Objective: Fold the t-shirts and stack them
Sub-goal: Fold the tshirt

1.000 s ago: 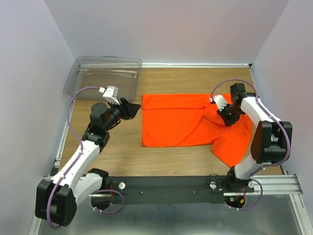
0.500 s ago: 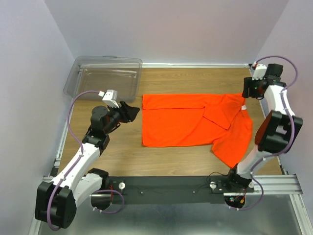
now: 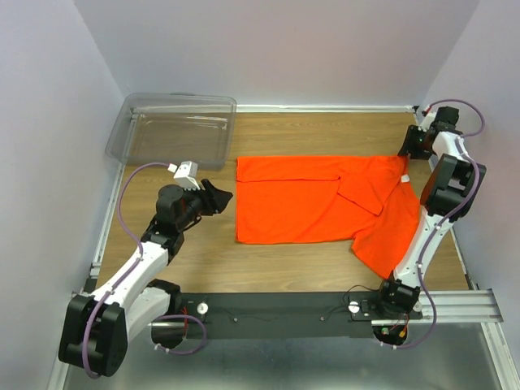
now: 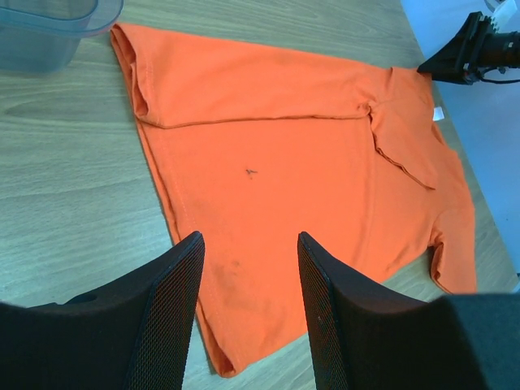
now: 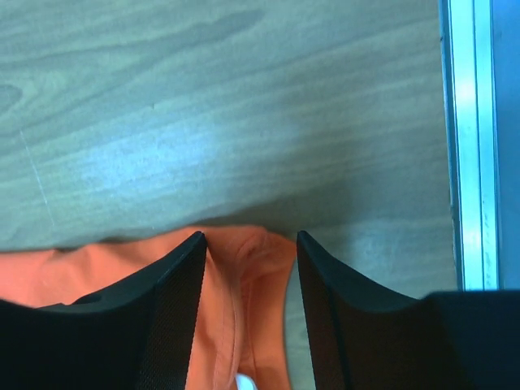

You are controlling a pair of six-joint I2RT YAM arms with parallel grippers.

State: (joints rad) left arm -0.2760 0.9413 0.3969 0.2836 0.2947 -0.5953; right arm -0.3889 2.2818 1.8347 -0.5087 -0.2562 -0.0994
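Observation:
One bright orange t-shirt (image 3: 313, 199) lies partly folded on the wooden table, its top strip turned down and a flap hanging toward the front right. My left gripper (image 3: 225, 195) is open and empty, just left of the shirt's left edge; its wrist view shows the shirt (image 4: 284, 162) spread out beyond the jaws. My right gripper (image 3: 405, 152) is open at the shirt's far right corner, near the white neck tag (image 3: 403, 179). In the right wrist view the jaws straddle the shirt's bunched corner (image 5: 252, 268) without closing on it.
A clear plastic bin (image 3: 173, 128) stands at the back left, close to the left arm. The right wall and a metal rail (image 5: 470, 146) run right beside the right gripper. Bare wood lies in front of and behind the shirt.
My right arm lifted off the shirt's middle right and swung back to the far right corner. The flap it was on now lies flat. My left gripper dropped slightly toward the shirt's edge.

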